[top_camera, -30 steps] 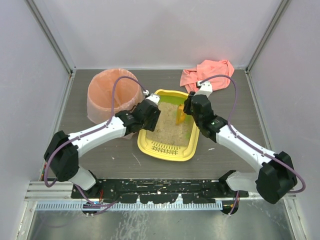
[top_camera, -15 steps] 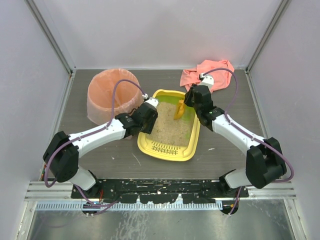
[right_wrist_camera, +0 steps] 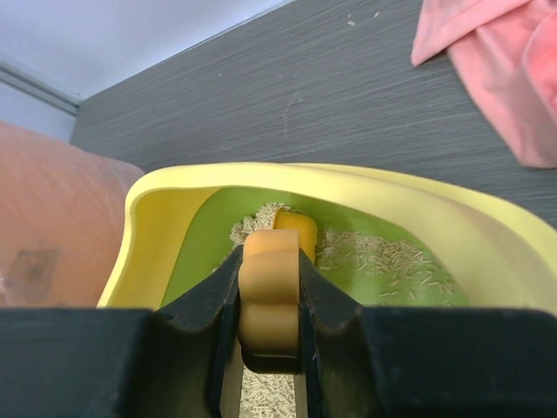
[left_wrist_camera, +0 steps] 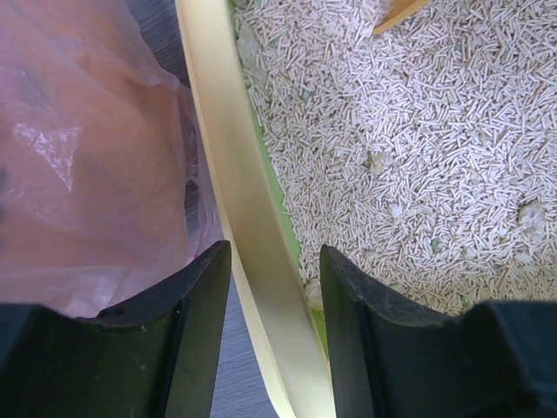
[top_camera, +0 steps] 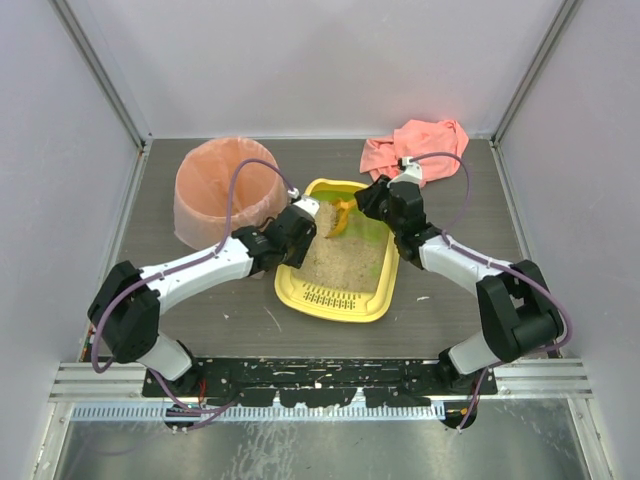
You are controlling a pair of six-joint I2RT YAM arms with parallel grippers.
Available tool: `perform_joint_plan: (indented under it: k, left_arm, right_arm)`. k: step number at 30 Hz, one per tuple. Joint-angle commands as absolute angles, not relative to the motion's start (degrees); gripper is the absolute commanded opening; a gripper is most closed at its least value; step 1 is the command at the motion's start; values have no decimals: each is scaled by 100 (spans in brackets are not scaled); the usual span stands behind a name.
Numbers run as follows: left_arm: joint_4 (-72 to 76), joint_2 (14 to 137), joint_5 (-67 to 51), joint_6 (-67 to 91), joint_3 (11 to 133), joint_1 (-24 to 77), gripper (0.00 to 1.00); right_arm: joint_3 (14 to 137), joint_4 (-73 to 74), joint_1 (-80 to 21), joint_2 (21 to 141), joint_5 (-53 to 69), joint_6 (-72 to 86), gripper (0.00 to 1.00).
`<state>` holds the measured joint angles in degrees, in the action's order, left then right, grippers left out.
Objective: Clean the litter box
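Observation:
The litter box (top_camera: 335, 305) is a yellow tray with a green floor, sandy litter and a slotted grate at its near end. My left gripper (top_camera: 303, 225) straddles its left rim (left_wrist_camera: 239, 174), one finger outside and one over the litter, partly open. My right gripper (top_camera: 368, 200) is shut on the handle of the orange scoop (right_wrist_camera: 270, 296). The scoop head (top_camera: 337, 222) lies in the litter at the box's far end, near the middle. The scoop tip shows in the left wrist view (left_wrist_camera: 396, 13).
A round bin with a pink bag (top_camera: 225, 190) stands just left of the box, touching my left gripper's side (left_wrist_camera: 87, 157). A pink cloth (top_camera: 420, 140) lies at the back right (right_wrist_camera: 505, 70). Walls close in the table on three sides.
My right gripper has swung the scoop from the right side of the box toward its far-left end, tilting it flatter into the litter. My left gripper has stayed on the rim.

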<state>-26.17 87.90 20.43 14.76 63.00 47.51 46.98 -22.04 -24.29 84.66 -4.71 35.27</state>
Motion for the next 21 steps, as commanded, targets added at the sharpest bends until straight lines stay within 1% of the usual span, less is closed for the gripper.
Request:
perform_joint_plan:
  k: [1, 8, 13, 21]
  left_arm:
    - [-2264, 8861, 2132, 1345, 6547, 4748, 47]
    - [-2267, 8962, 2080, 1350, 6608, 4747, 46]
    - [-2276, 8977, 2085, 1350, 6597, 4749, 45]
    - [-2252, 8886, 2082, 1423, 6525, 4712, 45]
  right_arm:
    - [4307, -2803, -2612, 8664, 256, 4287, 1]
    - [3875, -3328, -3035, 8751, -275, 4928, 1]
    - [3466, -3723, -3067, 8660, -644, 5449, 1]
    - [2981, -4459, -3068, 8292, -941, 5854, 1]
